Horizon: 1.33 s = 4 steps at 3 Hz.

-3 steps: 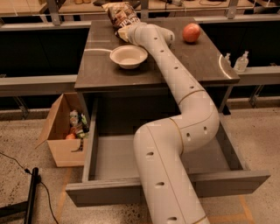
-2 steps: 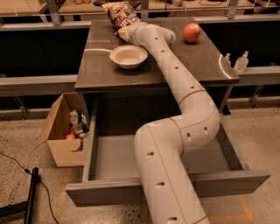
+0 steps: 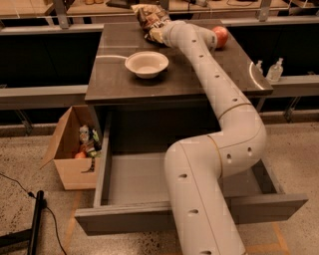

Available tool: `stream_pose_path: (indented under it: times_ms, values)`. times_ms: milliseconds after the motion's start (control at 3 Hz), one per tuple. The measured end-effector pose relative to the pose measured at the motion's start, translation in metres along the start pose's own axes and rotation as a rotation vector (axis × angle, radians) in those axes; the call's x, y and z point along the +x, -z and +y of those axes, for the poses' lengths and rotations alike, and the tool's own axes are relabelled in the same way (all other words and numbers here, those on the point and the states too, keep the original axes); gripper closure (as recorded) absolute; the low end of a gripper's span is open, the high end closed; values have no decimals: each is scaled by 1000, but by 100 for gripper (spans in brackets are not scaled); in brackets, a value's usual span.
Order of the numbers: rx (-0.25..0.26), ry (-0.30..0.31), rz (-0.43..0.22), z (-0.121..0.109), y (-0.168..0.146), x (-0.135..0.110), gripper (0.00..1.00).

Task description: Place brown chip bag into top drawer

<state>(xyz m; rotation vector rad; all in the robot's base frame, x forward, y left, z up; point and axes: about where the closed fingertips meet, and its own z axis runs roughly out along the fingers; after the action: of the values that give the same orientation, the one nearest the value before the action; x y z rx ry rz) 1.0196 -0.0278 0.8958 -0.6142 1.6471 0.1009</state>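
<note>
The gripper (image 3: 156, 34) rests against the crinkled dark-brown foil chip bag (image 3: 147, 15) at the far edge of the dark flat-topped table (image 3: 114, 84), having moved a little over the last 1 second; we cannot tell whether it grips. The wide, shallow grey top drawer (image 3: 129, 220) stands open, well in front of and below the gripper, so we judge the lift remains.

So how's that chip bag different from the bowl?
The brown chip bag is dark and crinkled; the white bowl is pale, smooth and round. The bag lies at the far edge of the table with the gripper at it; the bowl stands nearer the front, untouched. Both rest on it.
</note>
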Motion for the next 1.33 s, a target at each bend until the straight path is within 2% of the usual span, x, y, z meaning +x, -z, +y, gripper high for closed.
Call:
stream_pose_path:
  times_ms: [667,1000,1333]
  values:
    - [43,-1,16,-62,49,4,100]
    - [51,-26,26,-93,82,2,100]
    - [36,-61,30,-114,118,-8,100]
